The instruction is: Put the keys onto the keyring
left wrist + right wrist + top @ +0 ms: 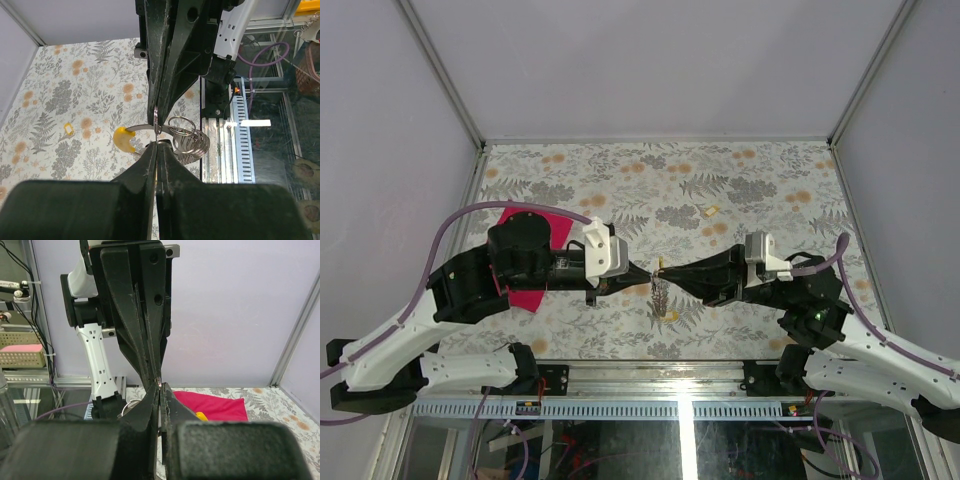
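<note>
Both grippers meet tip to tip above the middle of the table. My left gripper (649, 273) (157, 143) and my right gripper (669, 272) (160, 388) are each shut on the thin keyring (156, 121), seen edge-on between the two sets of fingertips. A key with a yellow cap (122, 138) hangs at the keyring, its blade reaching to the wire. A bunch of coiled metal rings (189, 141) (660, 296) dangles beside and below it. Another yellow-capped key (712, 211) (69, 130) lies on the floral table, apart from both grippers.
A red cloth (525, 285) (215, 405) lies on the floral tabletop under the left arm. A small yellow piece (672, 317) rests on the table below the grippers. The metal frame rail (650, 372) runs along the near edge, and grey walls enclose the table.
</note>
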Tool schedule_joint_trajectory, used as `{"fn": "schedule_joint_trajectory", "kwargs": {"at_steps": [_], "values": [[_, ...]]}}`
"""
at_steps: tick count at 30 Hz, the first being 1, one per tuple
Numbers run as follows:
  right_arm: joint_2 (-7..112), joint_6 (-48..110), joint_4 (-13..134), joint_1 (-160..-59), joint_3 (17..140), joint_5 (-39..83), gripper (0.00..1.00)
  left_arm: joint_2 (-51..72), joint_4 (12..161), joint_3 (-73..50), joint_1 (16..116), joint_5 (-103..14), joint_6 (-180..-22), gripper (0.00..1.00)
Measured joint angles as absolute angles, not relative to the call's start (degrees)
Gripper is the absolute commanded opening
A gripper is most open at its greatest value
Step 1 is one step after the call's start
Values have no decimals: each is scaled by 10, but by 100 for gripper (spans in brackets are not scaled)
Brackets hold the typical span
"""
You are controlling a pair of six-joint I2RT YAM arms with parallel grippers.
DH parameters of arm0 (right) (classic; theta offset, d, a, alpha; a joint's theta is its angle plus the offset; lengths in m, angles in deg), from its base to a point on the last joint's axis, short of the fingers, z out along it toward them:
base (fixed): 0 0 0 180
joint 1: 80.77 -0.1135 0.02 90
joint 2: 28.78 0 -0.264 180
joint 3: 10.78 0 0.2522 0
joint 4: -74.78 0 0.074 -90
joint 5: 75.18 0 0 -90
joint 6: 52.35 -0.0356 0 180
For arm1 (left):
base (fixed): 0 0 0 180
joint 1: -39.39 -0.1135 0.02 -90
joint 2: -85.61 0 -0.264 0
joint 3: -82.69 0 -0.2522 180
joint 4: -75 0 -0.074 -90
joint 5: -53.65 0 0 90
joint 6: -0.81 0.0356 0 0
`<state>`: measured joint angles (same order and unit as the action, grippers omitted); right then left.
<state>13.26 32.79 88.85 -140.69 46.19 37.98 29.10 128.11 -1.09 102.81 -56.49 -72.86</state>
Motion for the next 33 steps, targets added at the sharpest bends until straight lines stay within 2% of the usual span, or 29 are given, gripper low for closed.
{"fn": "schedule_joint_trajectory", "kwargs": {"at_steps": [9,14,21,33], "values": [[130,302,924,-1407,453,368,0,292,1261,-16,1028,-568,-731,0],[131,286,952,-1407,443,362,0,292,1240,-27,1028,-570,-741,5],[129,282,977,-1407,436,347,0,305,1219,-54,1028,-567,-754,18],[109,299,978,-1407,436,339,0,368,1127,-107,1028,-556,-782,24]]}}
